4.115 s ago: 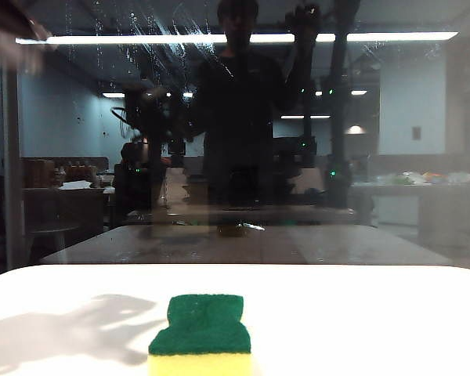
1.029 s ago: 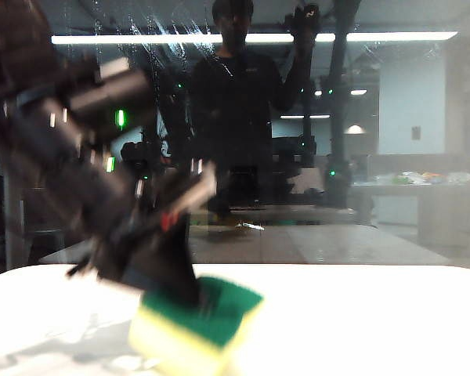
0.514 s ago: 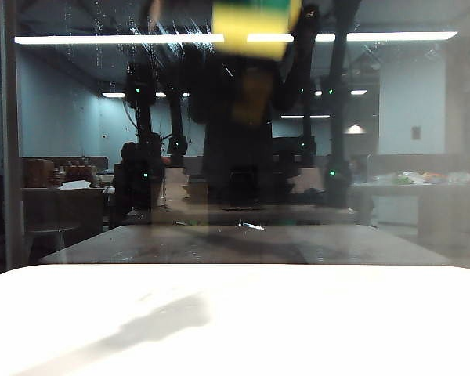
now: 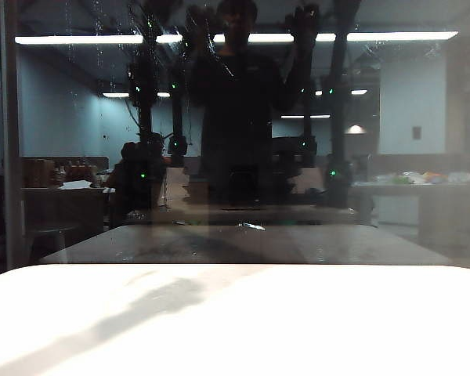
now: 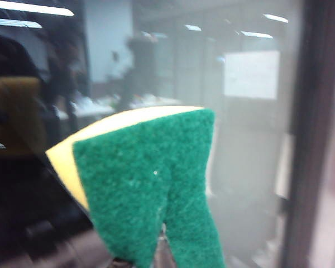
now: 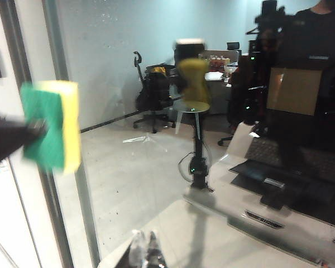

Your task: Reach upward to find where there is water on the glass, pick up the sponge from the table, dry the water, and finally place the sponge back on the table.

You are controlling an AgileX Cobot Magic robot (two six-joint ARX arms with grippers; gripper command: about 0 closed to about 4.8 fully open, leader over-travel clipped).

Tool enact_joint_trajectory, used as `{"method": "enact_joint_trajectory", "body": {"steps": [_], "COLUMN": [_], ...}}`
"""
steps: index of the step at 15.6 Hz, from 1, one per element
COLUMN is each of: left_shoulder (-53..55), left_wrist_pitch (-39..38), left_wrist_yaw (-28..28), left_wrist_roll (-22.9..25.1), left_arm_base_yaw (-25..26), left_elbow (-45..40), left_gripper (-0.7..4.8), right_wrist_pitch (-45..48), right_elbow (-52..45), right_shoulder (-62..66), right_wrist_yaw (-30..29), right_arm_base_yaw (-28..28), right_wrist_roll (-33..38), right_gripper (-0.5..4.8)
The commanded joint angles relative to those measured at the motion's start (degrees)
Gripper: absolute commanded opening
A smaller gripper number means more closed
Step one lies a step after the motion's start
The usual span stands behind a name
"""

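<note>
Dim room behind a large dark glass (image 4: 423, 117), mirror-like, with bright ceiling light strips (image 4: 392, 36) reflected across its top; below it the smooth white table (image 4: 313, 329) with rounded corners lies bare apart from a soft grey shadow on its left half. The sponge (image 5: 151, 184) is off the table: I see it raised in front of the pane, yellow foam under a coarse dark green scouring face, waisted at the sides, blurred in the right wrist view (image 6: 50, 125). The left gripper (image 6: 36, 129) is pinched tight on the sponge, a dark finger reaching to its green face. The water (image 4: 153, 31) shows as thin whitish dotted trails and slanted smears near the top edge of the pane. The right gripper (image 6: 146, 245) sits high near the glass with its fingertips drawn together, holding nothing. A person's dim reflection (image 4: 239, 102) and black arm reflections overlay the streaks.
</note>
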Motion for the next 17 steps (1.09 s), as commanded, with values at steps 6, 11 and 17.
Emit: {"method": "enact_joint_trajectory", "body": {"steps": [6, 11, 17], "left_shoulder": [17.6, 25.4, 28.8], "left_wrist_pitch": [3.8, 9.4, 11.0], "left_wrist_yaw": [2.4, 1.6, 1.6], "left_wrist_roll": [0.6, -4.3, -4.6], "left_arm_base_yaw": [2.1, 6.1, 7.5], "left_elbow": [22.4, 30.3, 31.6], "left_gripper": [-0.05, -0.05, -0.05], "right_wrist_pitch": [0.5, 0.2, 0.2], "right_elbow": [0.3, 0.3, 0.3], "right_shoulder": [-1.1, -1.6, -1.7], "right_wrist_yaw": [-0.1, -0.1, -0.1], "right_arm_base_yaw": [0.1, 0.1, 0.1], "right_wrist_roll": [0.1, 0.1, 0.1], "right_gripper": [-0.01, -0.01, -0.01]}}
